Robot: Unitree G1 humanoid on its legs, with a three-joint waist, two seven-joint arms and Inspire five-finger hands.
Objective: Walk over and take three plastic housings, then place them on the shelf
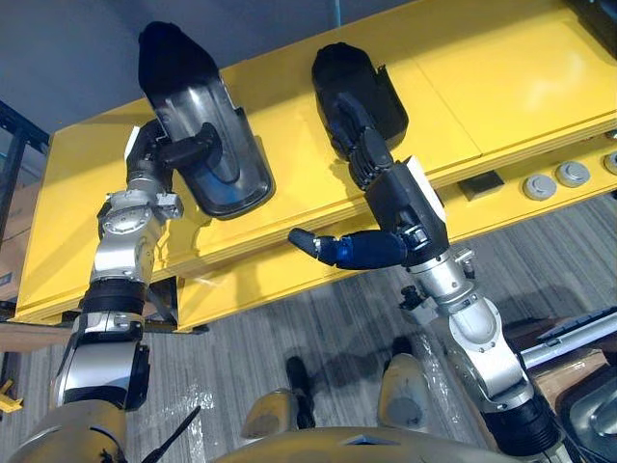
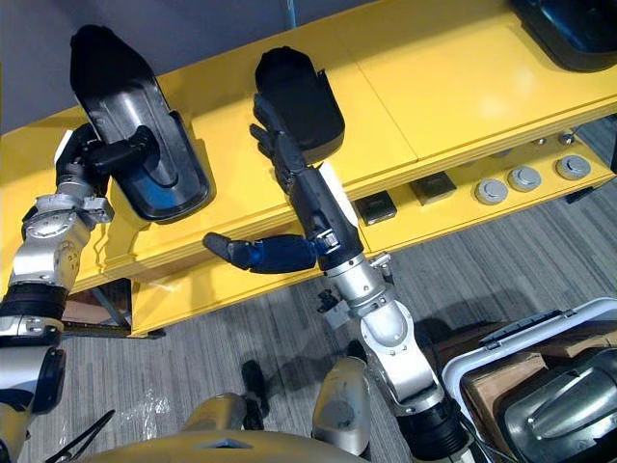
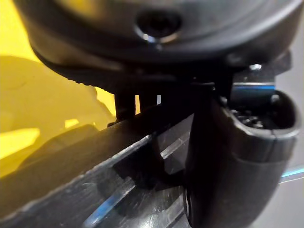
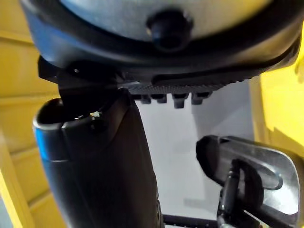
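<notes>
1. In the head views, the left hand [image 1: 149,145] grasps the first housing [image 1: 207,145]. Its thumb hooks over the rim into the hollow, and the shell stretches away beyond the fingers, over the yellow shelf [image 1: 501,68]
2. The left wrist view brings us close: the thumb presses on that housing's ridged, scratched inside
3. The right hand [image 2: 307,198] is released and holds nothing. Its fingers are straight, with the tips at the near end of the second housing [image 2: 301,96], and its thumb is spread wide to the side. We cannot tell whether the tips press on the housing
4. Past the right thumb, the right wrist view shows us the first housing's glossy inside
5. The right eye view gives us a third housing [image 2: 569,29] on the shelf, well beyond the right hand. It also shows a white bin [image 2: 521,333] beside the right forearm, with a shiny grey shell [image 2: 564,405] in it
6. The housings are long black moulded plastic, rounded at one end, matt outside and glossy inside. The shelf is smooth, with round grey metal discs on the lower tier along its front
</notes>
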